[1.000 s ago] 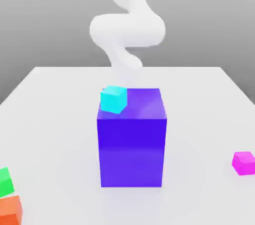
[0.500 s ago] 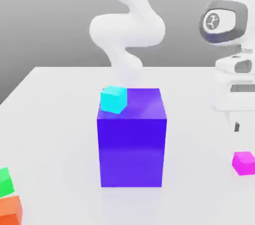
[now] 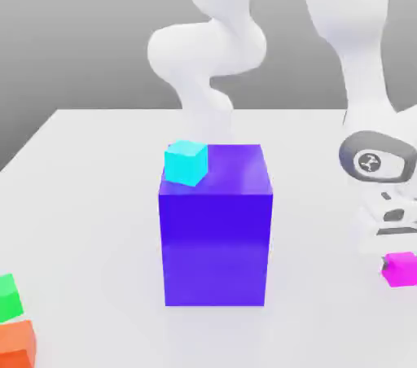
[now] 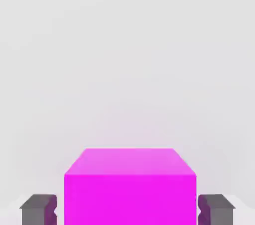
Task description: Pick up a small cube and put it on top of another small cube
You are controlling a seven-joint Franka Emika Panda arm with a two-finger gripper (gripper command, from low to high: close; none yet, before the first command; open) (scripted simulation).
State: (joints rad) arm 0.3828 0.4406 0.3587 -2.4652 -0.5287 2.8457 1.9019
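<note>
The small magenta-pink cube (image 3: 401, 269) rests on the white table at the exterior view's right. My gripper (image 3: 397, 259) has come straight down over it, and the white hand hides the cube's top edge. In the hand view the cube (image 4: 129, 186) sits squarely between the two grey fingers (image 4: 39, 209), which stand open at its two sides. A small cyan cube (image 3: 186, 163) sits on the top front corner of the big blue-violet block (image 3: 216, 236) in the middle of the table.
A small green cube (image 3: 8, 296) and an orange cube (image 3: 16, 343) lie at the front corner on the exterior view's left. The white arm (image 3: 208, 49) rises behind the big block and arches over to the right.
The hand dropped from above the table onto the magenta-pink cube, and its fingers stand open at the cube's sides. The cubes have not moved.
</note>
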